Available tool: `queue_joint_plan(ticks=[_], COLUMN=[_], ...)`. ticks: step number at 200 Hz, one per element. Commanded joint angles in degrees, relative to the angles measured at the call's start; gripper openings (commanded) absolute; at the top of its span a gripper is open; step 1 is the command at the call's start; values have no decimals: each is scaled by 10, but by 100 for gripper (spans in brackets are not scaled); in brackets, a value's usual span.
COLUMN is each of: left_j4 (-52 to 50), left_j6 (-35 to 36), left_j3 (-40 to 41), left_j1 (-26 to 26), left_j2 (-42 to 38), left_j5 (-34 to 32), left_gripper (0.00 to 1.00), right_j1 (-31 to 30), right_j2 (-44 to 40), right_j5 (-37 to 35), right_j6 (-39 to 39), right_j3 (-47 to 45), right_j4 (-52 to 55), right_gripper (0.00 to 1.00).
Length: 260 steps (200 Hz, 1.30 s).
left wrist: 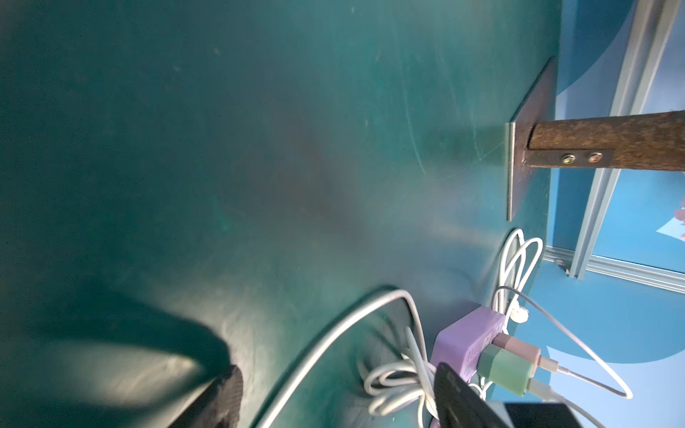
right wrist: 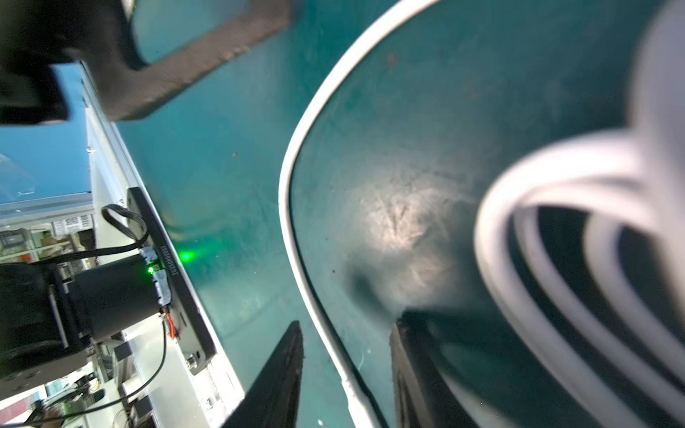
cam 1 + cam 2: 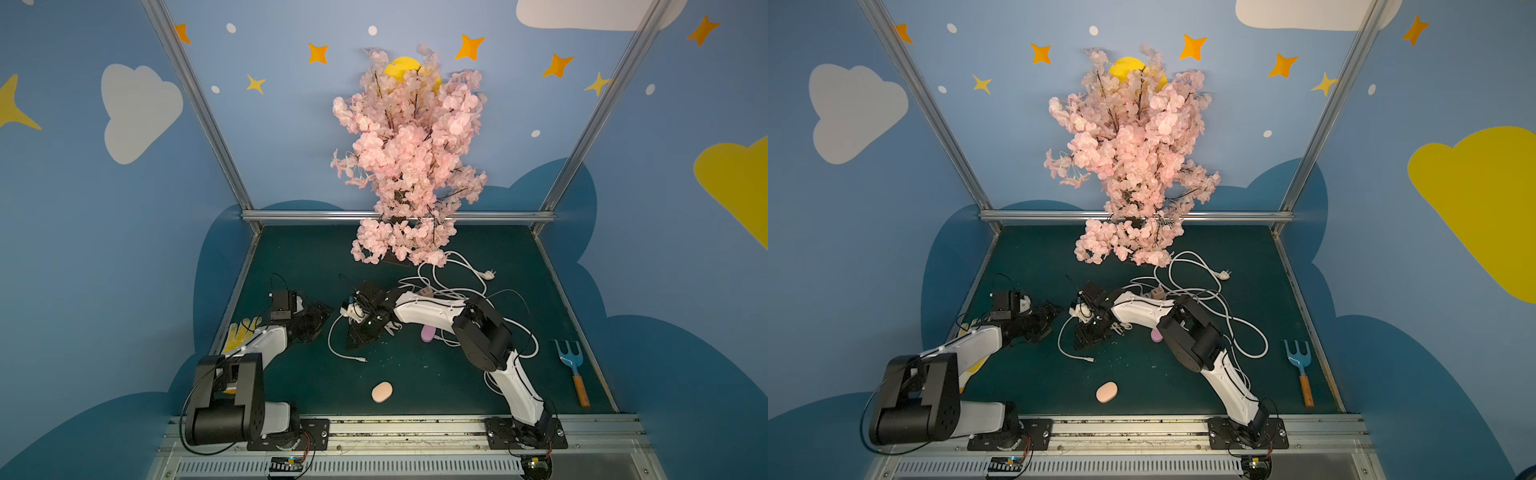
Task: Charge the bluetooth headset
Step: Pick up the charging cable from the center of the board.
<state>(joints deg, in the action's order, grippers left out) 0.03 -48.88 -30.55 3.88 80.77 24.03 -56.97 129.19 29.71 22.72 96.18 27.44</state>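
Right wrist view is showing the right gripper (image 2: pixel 348 328) straddling a white cable (image 2: pixel 284 200), jaws apart; the left gripper (image 1: pixel 339 370) is standing wide too.

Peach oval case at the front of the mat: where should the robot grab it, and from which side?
Across its narrower middle, coming straight down from above. The peach oval case lies flat on the green mat with nothing touching it, so both long sides look reachable. Its low, rounded ends would likely slip out of a sideways or lengthwise pinch.
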Motion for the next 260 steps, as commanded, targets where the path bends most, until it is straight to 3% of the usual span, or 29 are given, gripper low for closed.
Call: queue_joint_plan(ticks=[1,77,163,260], left_j4=[41,134,203,320], left_j6=[8,-19,-69,-196], left_j3=[-3,9,72,102], left_j1=[-7,-27,-41,-68], left_j2=[35,114,101,66], left_j5=[36,98,158,217], left_gripper=[78,70,67,63], right_j1=[22,35,34,22], right_j2=[-1,47,93,107], right_j5=[18,63,68,81], right_j6=[32,95,119,134], right_j3=[8,62,88,90], right_j4=[-35,-60,-61,-77], right_gripper=[40,44,50,52])
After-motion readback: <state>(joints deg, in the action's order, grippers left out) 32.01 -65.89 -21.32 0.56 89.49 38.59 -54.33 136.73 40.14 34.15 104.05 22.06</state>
